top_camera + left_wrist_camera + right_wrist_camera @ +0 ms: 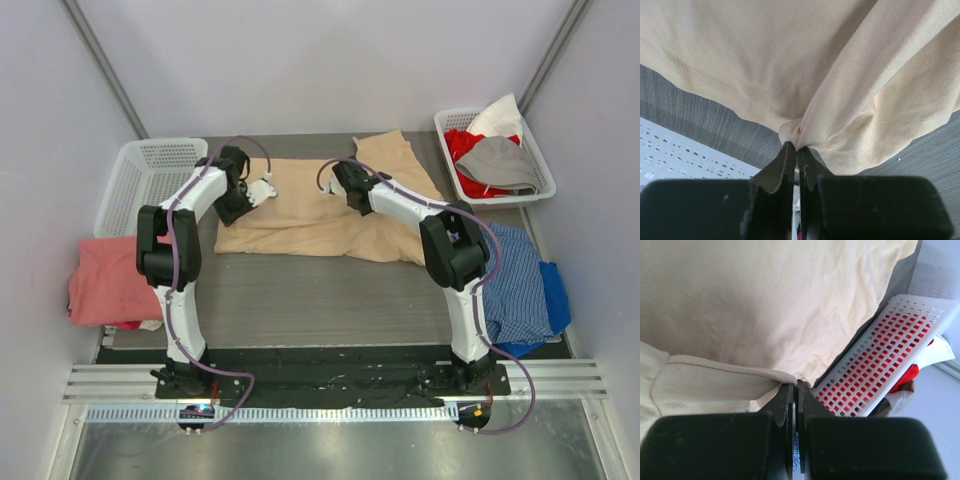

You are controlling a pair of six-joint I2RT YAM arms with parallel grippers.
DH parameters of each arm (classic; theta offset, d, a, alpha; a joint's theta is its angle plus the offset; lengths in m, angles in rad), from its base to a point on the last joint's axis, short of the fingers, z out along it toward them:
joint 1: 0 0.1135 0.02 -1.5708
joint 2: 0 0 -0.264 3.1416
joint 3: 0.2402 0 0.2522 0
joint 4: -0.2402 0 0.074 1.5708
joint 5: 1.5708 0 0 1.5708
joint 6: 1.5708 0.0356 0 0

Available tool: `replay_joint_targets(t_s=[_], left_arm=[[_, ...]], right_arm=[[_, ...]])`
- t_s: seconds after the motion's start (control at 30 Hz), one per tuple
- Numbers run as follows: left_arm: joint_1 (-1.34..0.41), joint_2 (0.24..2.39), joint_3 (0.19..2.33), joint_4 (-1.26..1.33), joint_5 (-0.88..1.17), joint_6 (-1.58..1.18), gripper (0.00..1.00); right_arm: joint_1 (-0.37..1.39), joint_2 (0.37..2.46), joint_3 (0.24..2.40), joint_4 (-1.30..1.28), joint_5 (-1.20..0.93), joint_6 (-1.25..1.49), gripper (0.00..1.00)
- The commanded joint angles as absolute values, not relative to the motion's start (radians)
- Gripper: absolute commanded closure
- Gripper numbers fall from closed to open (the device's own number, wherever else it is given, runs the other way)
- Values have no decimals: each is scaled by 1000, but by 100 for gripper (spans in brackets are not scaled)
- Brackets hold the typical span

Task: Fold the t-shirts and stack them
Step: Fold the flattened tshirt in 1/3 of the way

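The tan t-shirt [300,215] lies spread but rumpled across the middle of the counter [330,300], with one part reaching toward the far side. The salmon-pink t-shirt [105,280] lies loosely folded at the counter's left edge, well apart.

Overhead view high, looking down, both wrist views close, facing down, all sharing the tan t-shirt [320,215]

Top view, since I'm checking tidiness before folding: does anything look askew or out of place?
The tan shirt lies skewed and rumpled, one corner trailing toward the right basket. A pink shirt on the left and a blue checked cloth on the right hang over the edges of the table.
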State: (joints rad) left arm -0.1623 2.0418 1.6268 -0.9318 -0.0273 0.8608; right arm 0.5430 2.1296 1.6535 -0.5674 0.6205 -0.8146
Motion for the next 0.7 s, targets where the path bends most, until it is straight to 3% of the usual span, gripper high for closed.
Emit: replay_joint_targets(t_s=[0.0,0.3,0.5,0.63,0.67], left_arm=[[-164,2020,1621,-925,-44,861,92],[-166,2026,1620,-925,-44,857,91],[-167,2023,1625,-916,-46,847,85],[-167,2011,1605,-867,-57,836,71],[-169,2000,1600,-855,-69,828,60]], right_arm=[[555,2126,1678,-497,655,-831,99],[569,2137,1683,-430,702,-847,99],[574,2152,1675,-380,745,-861,99],[574,2155,1655,-362,768,-865,99],[574,2154,1651,-356,772,-867,99]])
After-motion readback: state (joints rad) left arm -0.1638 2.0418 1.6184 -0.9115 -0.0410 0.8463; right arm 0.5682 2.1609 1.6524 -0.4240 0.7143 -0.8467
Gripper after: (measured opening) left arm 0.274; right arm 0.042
